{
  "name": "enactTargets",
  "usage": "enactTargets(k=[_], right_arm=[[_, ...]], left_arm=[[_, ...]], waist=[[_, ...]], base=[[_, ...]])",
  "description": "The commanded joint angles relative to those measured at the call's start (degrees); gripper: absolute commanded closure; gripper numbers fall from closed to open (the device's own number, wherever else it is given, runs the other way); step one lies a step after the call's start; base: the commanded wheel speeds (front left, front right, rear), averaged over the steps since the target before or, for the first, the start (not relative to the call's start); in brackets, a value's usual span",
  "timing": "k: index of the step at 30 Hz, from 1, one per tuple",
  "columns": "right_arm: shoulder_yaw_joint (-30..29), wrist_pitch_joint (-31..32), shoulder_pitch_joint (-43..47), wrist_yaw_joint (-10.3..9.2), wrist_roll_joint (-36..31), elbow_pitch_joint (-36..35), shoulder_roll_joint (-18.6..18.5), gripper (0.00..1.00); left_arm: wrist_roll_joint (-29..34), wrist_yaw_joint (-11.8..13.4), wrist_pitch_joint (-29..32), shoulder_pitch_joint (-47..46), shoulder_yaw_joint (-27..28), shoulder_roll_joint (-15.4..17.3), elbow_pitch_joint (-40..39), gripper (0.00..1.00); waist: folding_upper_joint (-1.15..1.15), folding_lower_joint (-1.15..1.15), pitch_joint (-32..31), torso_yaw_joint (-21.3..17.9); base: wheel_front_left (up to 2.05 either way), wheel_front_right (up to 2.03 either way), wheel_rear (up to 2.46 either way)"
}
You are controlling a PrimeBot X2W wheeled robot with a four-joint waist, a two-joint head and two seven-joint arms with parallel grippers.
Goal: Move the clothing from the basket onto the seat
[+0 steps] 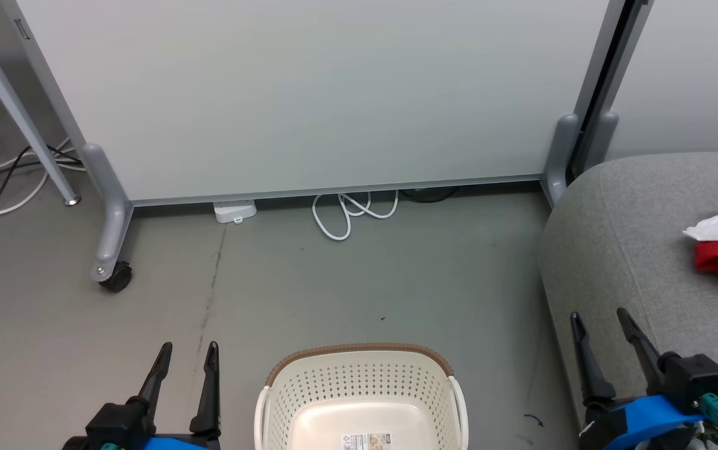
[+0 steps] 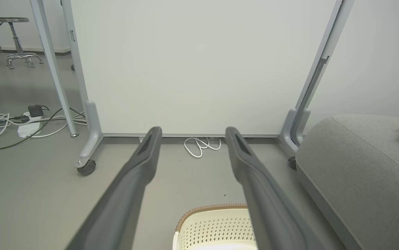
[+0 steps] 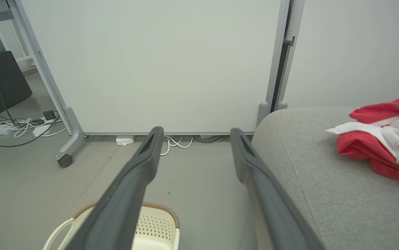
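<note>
This looked like an office or lab space rather than a home. A pale grey partition panel (image 1: pixel 309 94) on a castor wheel (image 1: pixel 115 277) stood across the upper middle of the head view, with a second panel (image 1: pixel 690 75) at the upper right. The floor (image 1: pixel 334 281) was bare and grey. A white cable (image 1: pixel 359 207) lay looped under the panel's lower edge. At the left of the left wrist view a power strip (image 2: pixel 29 127) lay among tangled leads, with a metal stool (image 2: pixel 9 19) at the upper left. A dark cabinet (image 3: pixel 1 83) with small blue lights stood at the left of the right wrist view. A grey sofa (image 1: pixel 615 250) sat at the right.
</note>
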Motion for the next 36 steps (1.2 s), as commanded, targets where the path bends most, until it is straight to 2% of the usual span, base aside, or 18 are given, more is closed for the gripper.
enactTargets(k=[1, 10, 11, 16, 36], right_arm=[[-0.1, -0.1, 0.9, 0.03, 0.3, 0.0, 0.1, 0.0], [0.0, -0.1, 0.8, 0.03, 0.5, 0.0, 0.1, 0.0], [0.0, 0.0, 0.1, 0.0, 0.4, 0.0, 0.0, 1.0], [0.0, 0.1, 0.5, 0.0, 0.6, 2.2, 0.2, 1.0], [-0.9, 3.9, -1.1, 0.0, 22.1, 2.6, 0.1, 1.0]], left_arm=[[-0.2, -0.4, -0.1, 0.2, -0.1, 0.2, 0.1, 0.0], [-0.5, -0.3, -0.1, 0.0, -0.4, 0.4, 0.4, 0.0], [-0.5, -0.2, 0.0, 0.0, -0.2, 0.2, 0.3, 1.0], [-0.7, -0.2, 0.4, 1.0, -0.2, -0.4, 2.2, 1.0], [-20.6, -0.2, 5.2, -1.4, 2.5, -0.9, 1.3, 1.0]], waist=[[0.0, 0.0, 0.0, 0.0], [0.0, 0.0, 0.3, 0.1], [0.0, 0.0, 0.3, 0.1], [0.0, 0.0, 0.3, 0.0], [0.0, 0.0, 0.4, -0.6]], base=[[0.0, 0.0, 0.0], [0.0, 0.0, 0.0], [0.0, 0.0, 0.0], [0.0, 0.0, 0.0], [0.0, 0.0, 0.0]])
